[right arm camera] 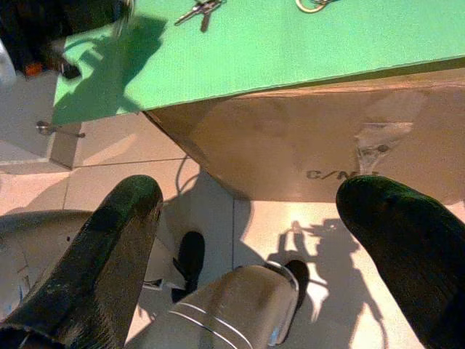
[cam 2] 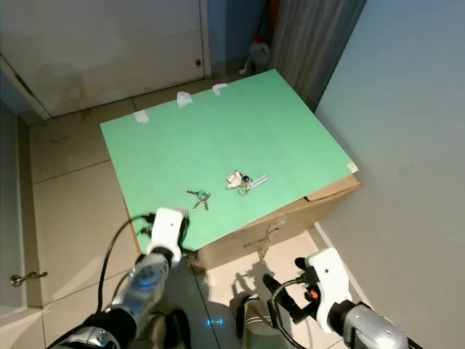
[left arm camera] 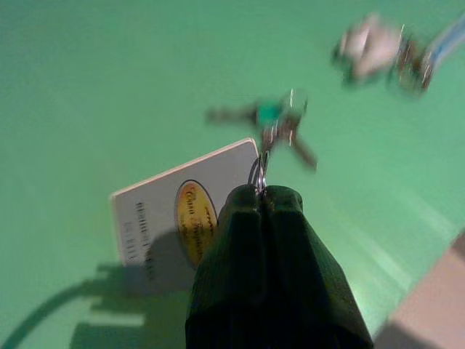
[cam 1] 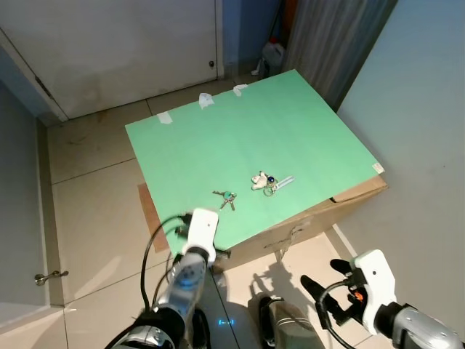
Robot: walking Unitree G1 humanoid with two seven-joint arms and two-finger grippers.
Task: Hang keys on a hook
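While its black fingers (left arm camera: 272, 240) press together on a thin metal ring carrying a white card tag (left arm camera: 178, 211) with illegible print, the left gripper (left arm camera: 260, 195) hangs over the green sheet (cam 1: 290, 123); the teal-headed keys (cam 1: 226, 197) lie just beyond. The right gripper (right arm camera: 247, 203), fingers spread, hovers beside the cardboard box (right arm camera: 305, 138) marked "C/N".

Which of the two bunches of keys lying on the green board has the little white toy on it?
The bunch farther toward the robot's right, with a white charm and a pale blue strap. The other bunch has a teal-capped key.
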